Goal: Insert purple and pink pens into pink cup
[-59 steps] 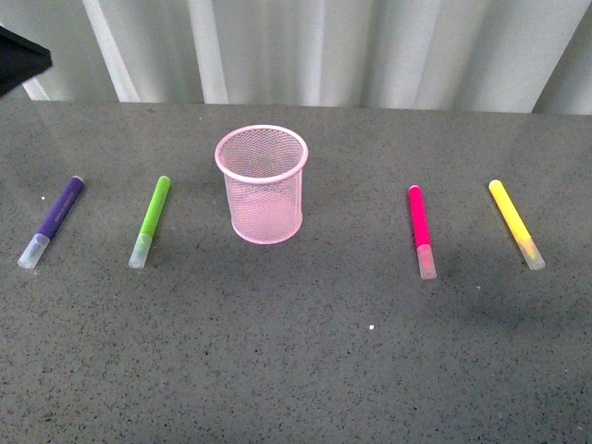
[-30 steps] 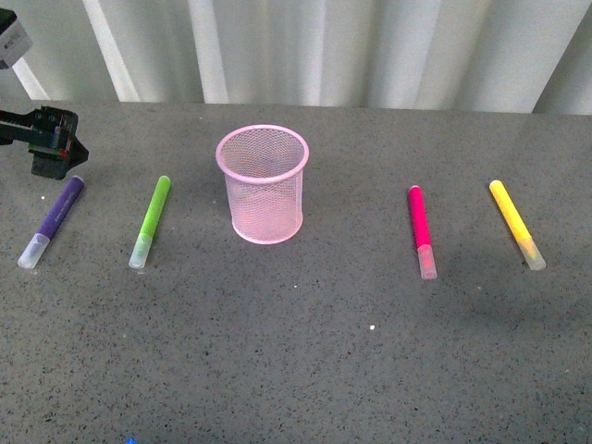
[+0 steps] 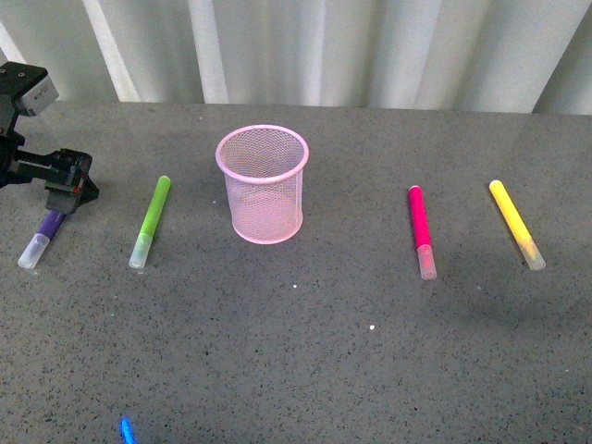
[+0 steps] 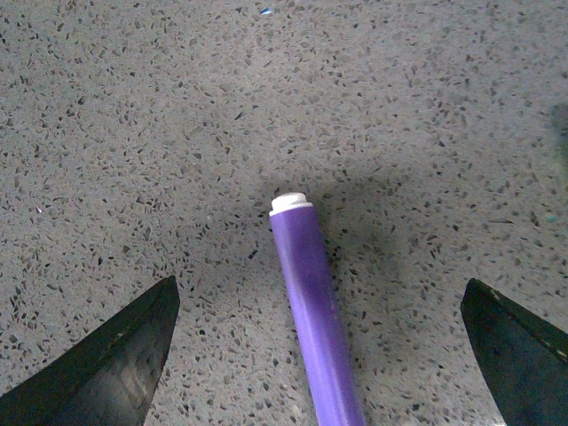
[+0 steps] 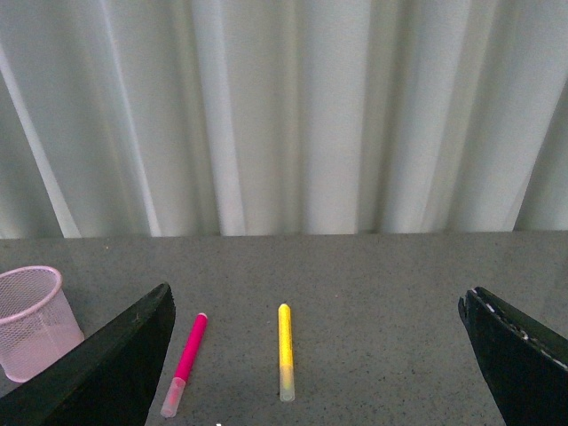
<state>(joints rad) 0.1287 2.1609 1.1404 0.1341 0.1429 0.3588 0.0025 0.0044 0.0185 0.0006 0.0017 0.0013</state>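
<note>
The purple pen (image 3: 48, 228) lies at the table's far left, its clear cap toward me. My left gripper (image 3: 67, 181) hangs open over the pen's far end. In the left wrist view the purple pen (image 4: 312, 311) runs between the wide-apart fingers (image 4: 124, 364) of the left gripper (image 4: 318, 291), touching neither. The pink cup (image 3: 262, 185) stands upright in the middle. The pink pen (image 3: 420, 225) lies to its right. In the right wrist view my right gripper (image 5: 315, 295) is open and high above the table, with the pink pen (image 5: 186, 359) and pink cup (image 5: 31, 319) below.
A lime-green marker (image 3: 151, 220) lies between the purple pen and the cup. A yellow marker (image 3: 514, 222), also seen as the yellow marker (image 5: 284, 351), lies right of the pink pen. White curtains (image 3: 305, 46) hang behind the grey speckled table (image 3: 305, 351).
My left gripper came in from the upper left and dropped down over the purple pen's far end, now covering it. Pens and cup have not moved.
</note>
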